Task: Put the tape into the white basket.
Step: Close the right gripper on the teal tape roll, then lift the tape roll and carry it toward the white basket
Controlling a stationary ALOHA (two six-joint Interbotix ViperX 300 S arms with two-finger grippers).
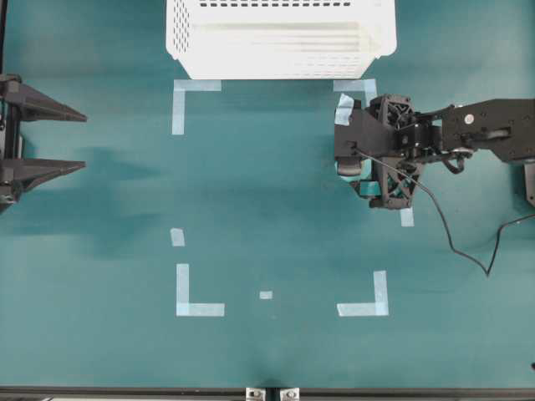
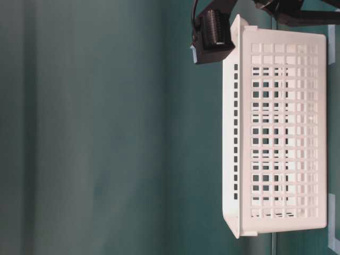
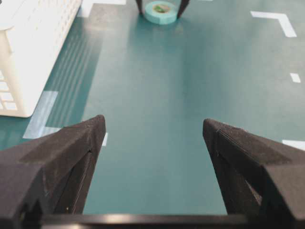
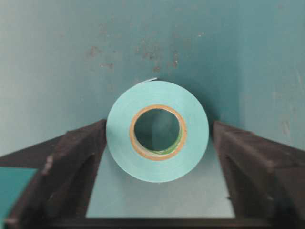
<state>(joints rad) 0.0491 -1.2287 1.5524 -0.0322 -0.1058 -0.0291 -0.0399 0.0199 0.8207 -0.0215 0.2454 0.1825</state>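
Note:
The tape (image 4: 157, 157), a mint ring with a tan core, lies flat on the teal table. My right gripper (image 4: 158, 125) points down over it and is open, with one finger (image 4: 78, 157) on each side. The left finger touches the roll and the right one is a hair off it. From overhead the tape (image 1: 369, 189) is mostly hidden under my right gripper (image 1: 372, 177). The left wrist view shows the tape (image 3: 161, 12) far ahead. The white basket (image 1: 280, 50) stands at the back. My left gripper (image 1: 84, 140) is open and empty at the left edge.
Pale blue corner marks (image 1: 199, 309) and short strips (image 1: 177, 237) lie flat on the table. A black cable (image 1: 456, 242) trails from the right arm. The basket's perforated wall (image 2: 276, 133) is on the right in the table-level view and also shows in the left wrist view (image 3: 28, 57).

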